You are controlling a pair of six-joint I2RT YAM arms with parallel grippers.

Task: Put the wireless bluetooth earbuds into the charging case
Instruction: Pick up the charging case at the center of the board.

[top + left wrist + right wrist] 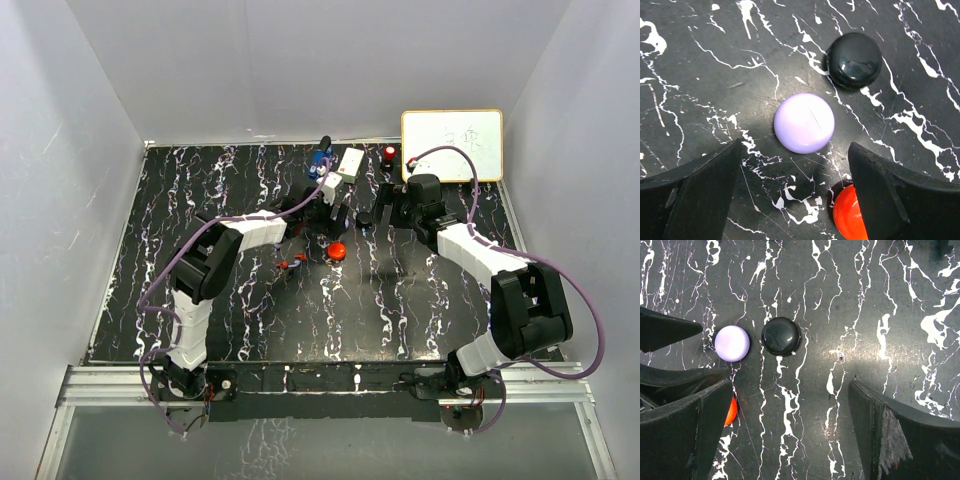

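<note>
Earbuds [283,266] show from above as tiny red bits on the black table [200,200]. They lie a little left of the round red puck [337,250] and near the left arm [250,232]. Your left gripper [328,215] and right gripper [388,215] sit close together past the red puck, toward the far side. From up here you cannot tell how their fingers stand. A whiteboard [452,145] sits at the far right corner.

In the left wrist view, your two black fingers [695,200] stand wide apart and hold nothing. A lilac puck [804,123] lies just ahead of the gap. A black puck [855,60] lies past it to the right, not touching it. The red puck peeks out from behind the right finger.

In the right wrist view, the fingers [905,435] are wide apart too, with bare table between them. The lilac puck and the black puck lie side by side near the left finger, a thin gap between them. A sliver of the red puck shows at that finger's edge.
</note>
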